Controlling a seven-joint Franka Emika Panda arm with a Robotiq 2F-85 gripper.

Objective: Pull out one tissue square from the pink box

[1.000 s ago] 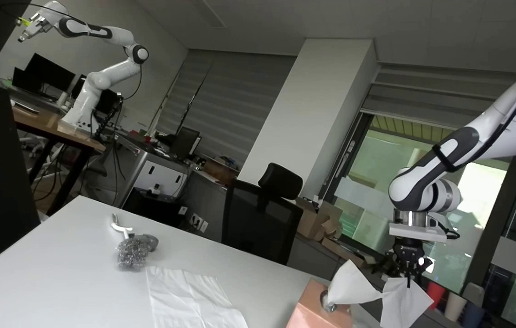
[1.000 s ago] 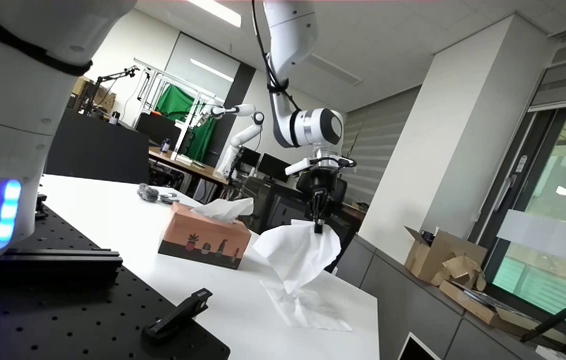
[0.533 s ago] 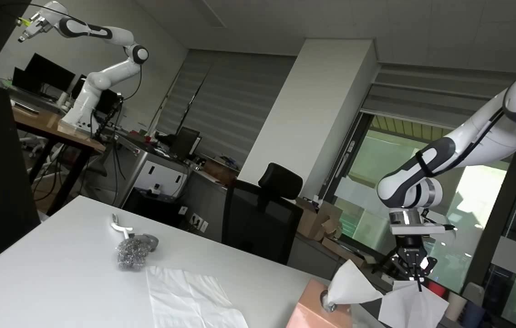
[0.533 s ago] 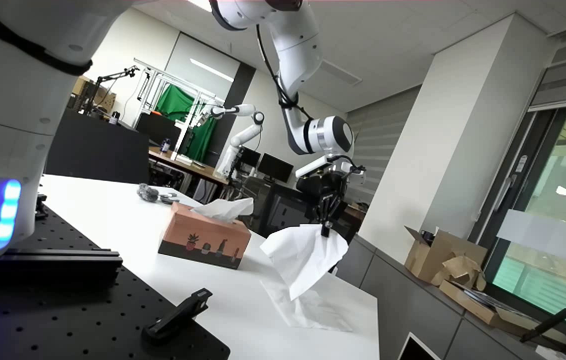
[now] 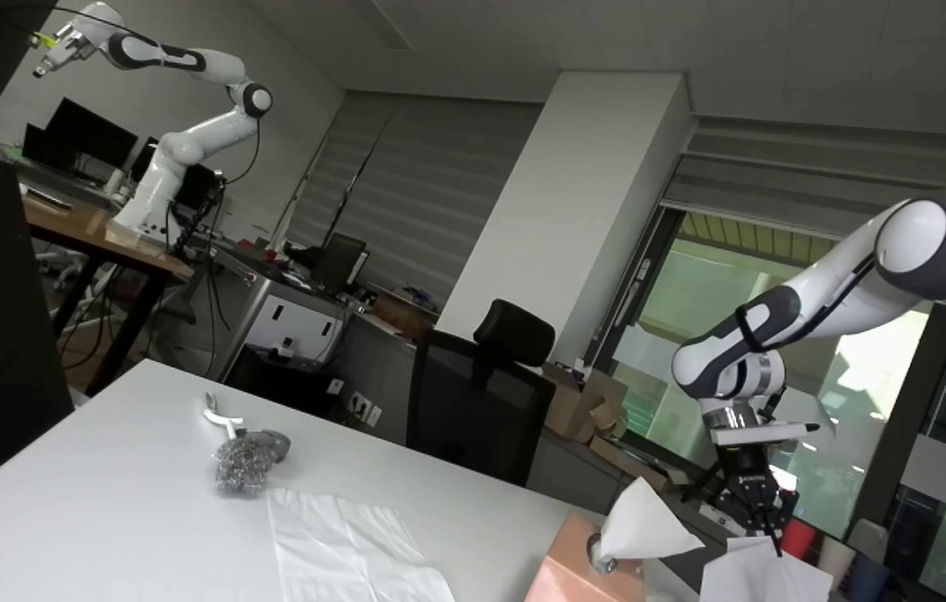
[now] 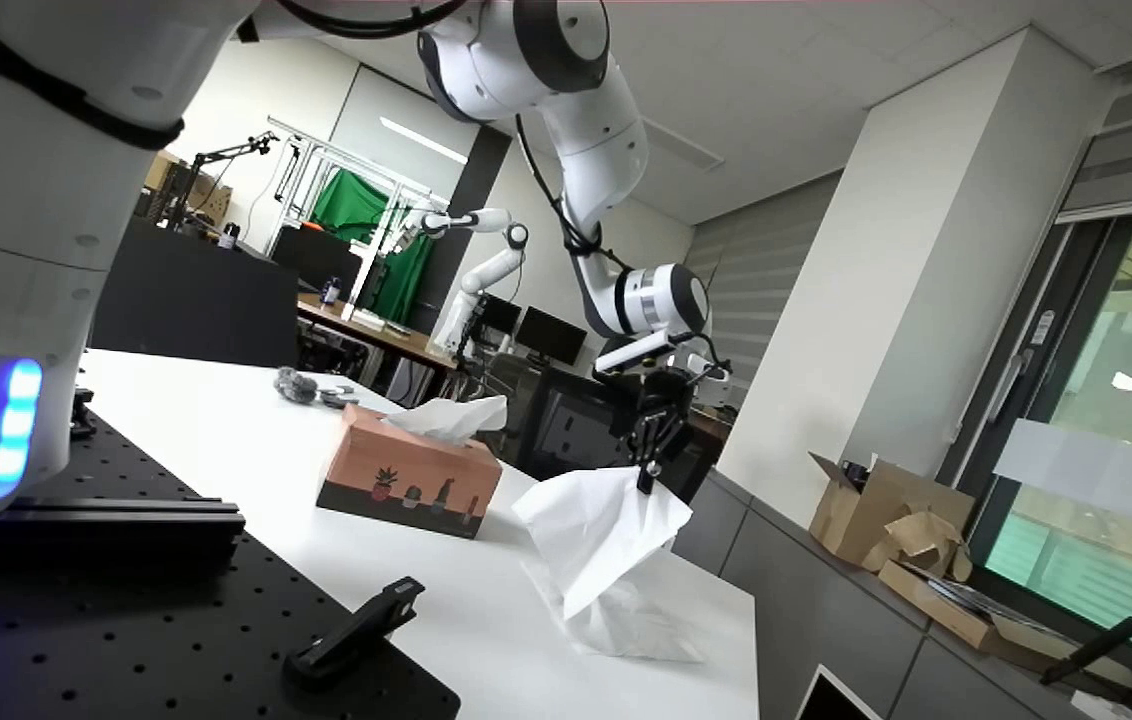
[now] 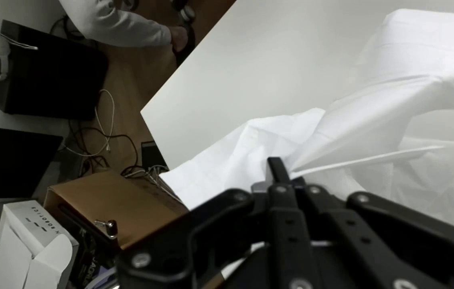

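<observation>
The pink tissue box [image 6: 416, 470] stands on the white table and also shows in an exterior view [image 5: 567, 564]. A white tissue [image 6: 451, 418] sticks out of its top opening. My gripper [image 6: 646, 480] is shut on the edge of another white tissue [image 6: 596, 535], apart from the box. That tissue hangs down from the fingertips. In the wrist view, my gripper [image 7: 285, 172] pinches the gathered tissue [image 7: 355, 124]. A flat thin white sheet [image 6: 646, 630] lies on the table below the held tissue. I cannot tell whether they touch.
A white sheet [image 5: 356, 548] lies flat on the table [image 5: 105, 493]. A grey fuzzy item [image 5: 243, 461] lies further off. A black clamp [image 6: 356, 635] sits on the black perforated plate [image 6: 126, 640]. A black chair [image 5: 481, 401] stands behind the table. A person's arm [image 7: 130, 30] shows beyond the table.
My gripper moved away from the box with the held tissue, then came lower and tilted a little. The tissue now hangs closer to the table. The box has not moved.
</observation>
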